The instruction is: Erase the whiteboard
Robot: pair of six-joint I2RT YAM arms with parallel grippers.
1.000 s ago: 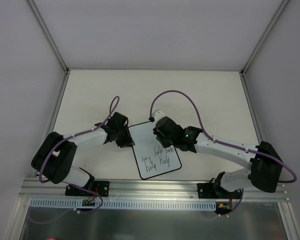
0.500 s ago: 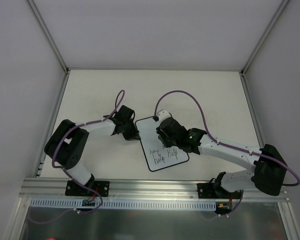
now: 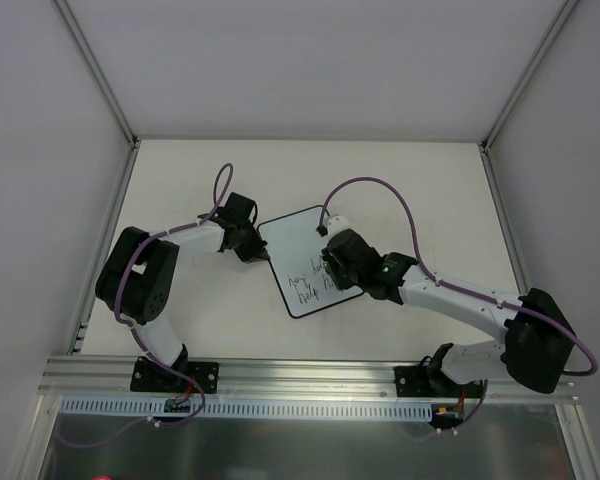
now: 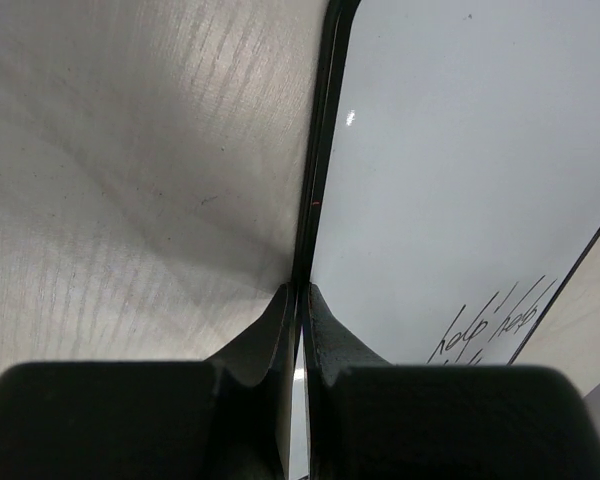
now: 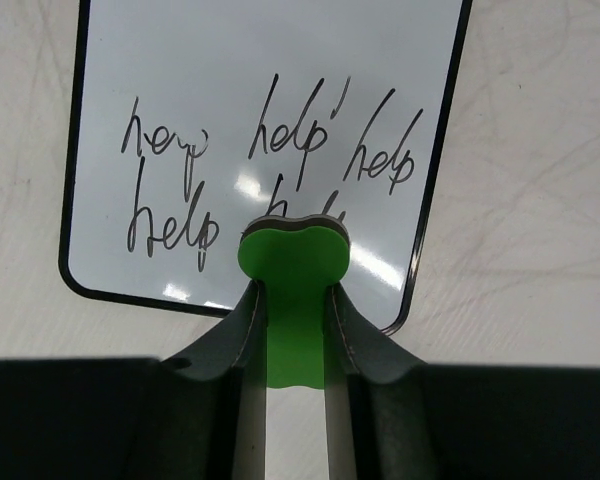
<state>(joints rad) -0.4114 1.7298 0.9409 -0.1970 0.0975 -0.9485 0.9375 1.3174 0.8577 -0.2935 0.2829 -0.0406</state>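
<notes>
**A:** Where's the board (image 3: 302,245)?

**B:** Flat on the bench (image 3: 180,180), between the two arms. Its long axis runs away from the bases, and the far end leans a little left. The left pincer (image 4: 301,296) is clenched on the board's left rim.

**A:** And the right pincer (image 5: 293,297)?

**B:** Clamped on the green eraser (image 5: 293,245), over the board's near end.

**A:** Which way is the writing (image 5: 280,150) from it?

**B:** Mostly to the left of the eraser's head, in two rows across the board's short side. The head overlaps the bottom of the nearer row, and the far half of the board is bare. I'd judge the wipe should go side to side with the right arm, while the left only pins the board. I can't tell whether the eraser touches the surface.
</notes>
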